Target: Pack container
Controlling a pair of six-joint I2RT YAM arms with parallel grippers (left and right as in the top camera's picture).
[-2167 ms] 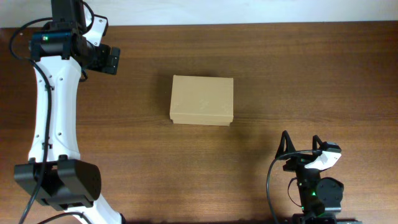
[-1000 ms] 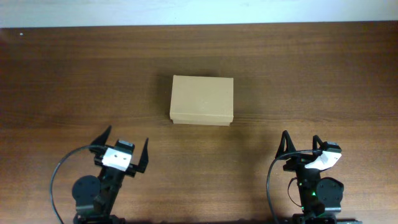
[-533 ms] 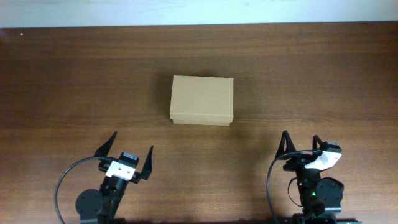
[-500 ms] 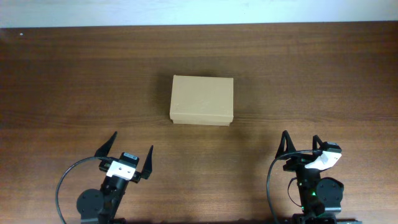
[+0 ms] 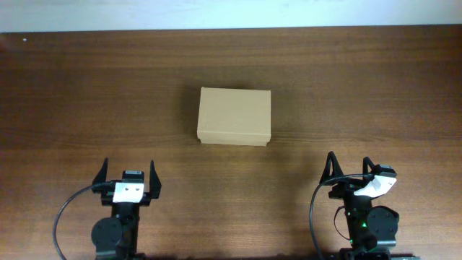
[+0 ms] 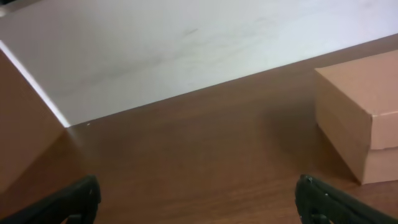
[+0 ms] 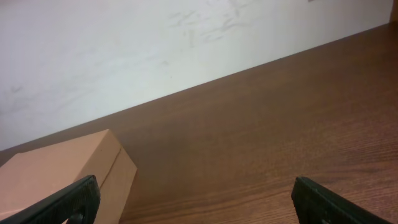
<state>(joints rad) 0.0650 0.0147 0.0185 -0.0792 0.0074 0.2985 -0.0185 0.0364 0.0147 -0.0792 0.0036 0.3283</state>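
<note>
Looking down from overhead, you find the left pincer at the near edge of the wooden surface, left of centre. Its two dark fingers are spread wide and grip nothing. It points toward the far side and sits well apart from the box. In its own wrist view the fingertips show only at the two bottom corners, with bare wood between them, and the box stands ahead and to the right, cut off by the frame edge.

The cardboard box lies near the middle of the surface, a little toward the far side. It rests flat on the wood with its lid down, tan and unmarked. From the left wrist view you can see a horizontal seam running low along its side.

The right pincer sits at the near edge on the right, also well apart from the box. Its fingers are parted wide too and it holds nothing. A black cable loops just to its left. In the right wrist view the box appears ahead at the lower left, partly out of frame, and a white wall rises beyond the far edge of the surface.
</note>
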